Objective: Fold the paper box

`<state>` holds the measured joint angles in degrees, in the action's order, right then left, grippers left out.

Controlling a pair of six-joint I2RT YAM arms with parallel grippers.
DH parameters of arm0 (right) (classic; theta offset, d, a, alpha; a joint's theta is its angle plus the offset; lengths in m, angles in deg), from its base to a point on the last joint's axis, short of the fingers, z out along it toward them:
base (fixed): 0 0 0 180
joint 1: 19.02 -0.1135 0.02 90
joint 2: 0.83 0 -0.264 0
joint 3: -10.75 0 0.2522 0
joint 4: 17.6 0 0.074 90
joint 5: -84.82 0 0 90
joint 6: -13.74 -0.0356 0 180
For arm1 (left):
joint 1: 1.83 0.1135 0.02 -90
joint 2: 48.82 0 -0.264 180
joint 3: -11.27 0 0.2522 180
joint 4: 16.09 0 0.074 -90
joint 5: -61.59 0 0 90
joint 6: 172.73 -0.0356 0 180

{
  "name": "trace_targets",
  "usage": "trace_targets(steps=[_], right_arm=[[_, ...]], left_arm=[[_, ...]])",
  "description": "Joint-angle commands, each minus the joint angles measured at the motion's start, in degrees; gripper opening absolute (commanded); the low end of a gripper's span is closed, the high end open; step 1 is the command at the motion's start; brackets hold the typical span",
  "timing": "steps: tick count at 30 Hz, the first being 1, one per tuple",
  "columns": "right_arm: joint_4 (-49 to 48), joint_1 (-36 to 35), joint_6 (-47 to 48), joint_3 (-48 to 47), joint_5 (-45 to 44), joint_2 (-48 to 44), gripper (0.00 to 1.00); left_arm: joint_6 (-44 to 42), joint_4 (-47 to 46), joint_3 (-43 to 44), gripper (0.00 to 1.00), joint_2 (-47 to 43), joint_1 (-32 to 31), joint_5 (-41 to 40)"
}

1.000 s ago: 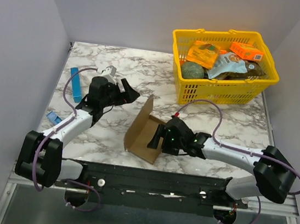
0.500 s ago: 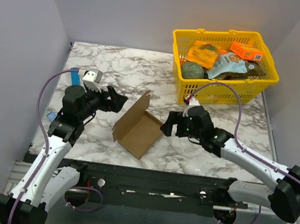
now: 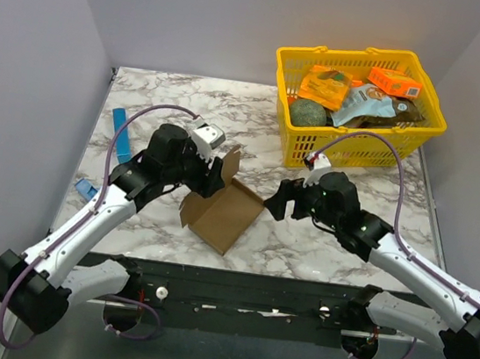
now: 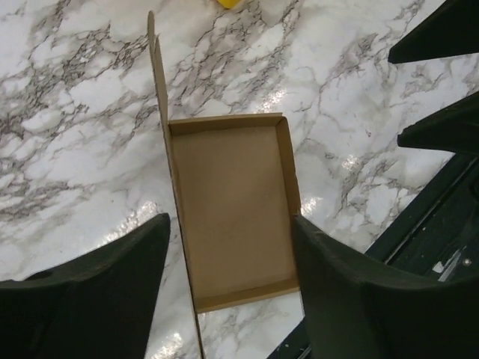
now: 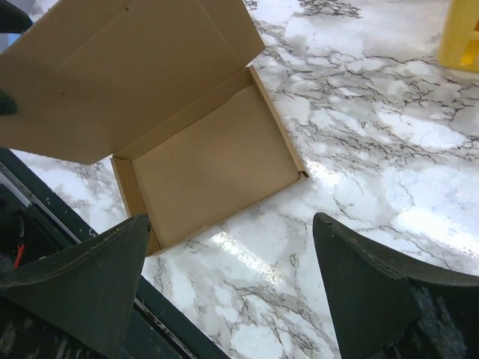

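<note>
A white, grey-veined marble bench [image 3: 179,101] carries a yellow plastic slatted basket [image 3: 350,150] at its far right corner. The basket is heaped with two small orange printed boxes [image 3: 394,81], a dark green round item [image 3: 307,113] and a crumpled silvery pouch [image 3: 361,102]. In front of the basket, well apart from it, the plain brown cardboard paper box [image 3: 228,213] lies near the middle of the bench. It sits as a shallow tray with low walls raised, and one large flap stands up along its left side. The left hand [image 3: 216,176] hangs over that upright flap, fingers spread and grasping nothing. The right hand [image 3: 280,201] hovers just beside the tray's right edge, likewise released. A thin blue strip [image 3: 121,133] lies near the left wall, and a smaller blue piece [image 3: 87,188] sits nearer the bench's left edge.
</note>
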<state>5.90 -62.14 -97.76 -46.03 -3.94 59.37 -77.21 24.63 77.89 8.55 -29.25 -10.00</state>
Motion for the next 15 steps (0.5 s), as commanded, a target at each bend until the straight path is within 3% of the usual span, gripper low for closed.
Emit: trace_targets(steps=[1,5,9,11,15], right_arm=[[4.23,0.14,1.45,1.37,-2.36,-4.12,0.97],[7.31,0.22,3.56,0.66,-3.17,-6.94,0.97],[7.84,0.31,5.23,1.27,-3.43,-8.35,0.97],[7.93,0.22,5.94,1.45,-3.17,-7.91,0.97],[7.05,0.22,6.99,1.89,-4.4,-6.07,0.97]], left_arm=[[-5.17,3.98,3.74,0.62,5.82,-2.46,-6.01],[-9.02,4.06,5.14,0.36,8.99,-4.22,-7.78],[-14.2,1.78,4.79,0.24,11.18,-5.54,-4.8],[-16.06,1.52,5.14,0.09,12.07,-6.07,-1.64],[-21.68,2.04,6.72,0.0,13.12,-6.77,4.34]])
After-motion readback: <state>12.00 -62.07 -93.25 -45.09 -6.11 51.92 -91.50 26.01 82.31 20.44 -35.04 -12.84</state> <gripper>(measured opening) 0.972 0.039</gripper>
